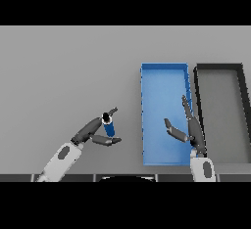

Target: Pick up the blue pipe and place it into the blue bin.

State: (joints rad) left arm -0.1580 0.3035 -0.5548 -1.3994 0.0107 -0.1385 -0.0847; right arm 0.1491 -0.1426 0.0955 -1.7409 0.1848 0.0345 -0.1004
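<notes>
Head view: left hand (96, 131) at lower centre-left is open around the blue pipe (109, 125), not yet grasping it, left of the blue bin (164, 71). Right hand (188, 130), fingers relaxed, hovers over the bin's lower right.

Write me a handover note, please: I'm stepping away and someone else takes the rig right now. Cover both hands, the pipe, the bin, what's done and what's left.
Left hand: fingers open at the blue pipe, left of the bins.
Right hand: open, idle, over the right edge of the blue bin.
Black bin: beside the blue bin, on its right.
Done: left hand brought to the pipe.
Left: grasp the pipe, carry it right to the blue bin and release it inside.
</notes>
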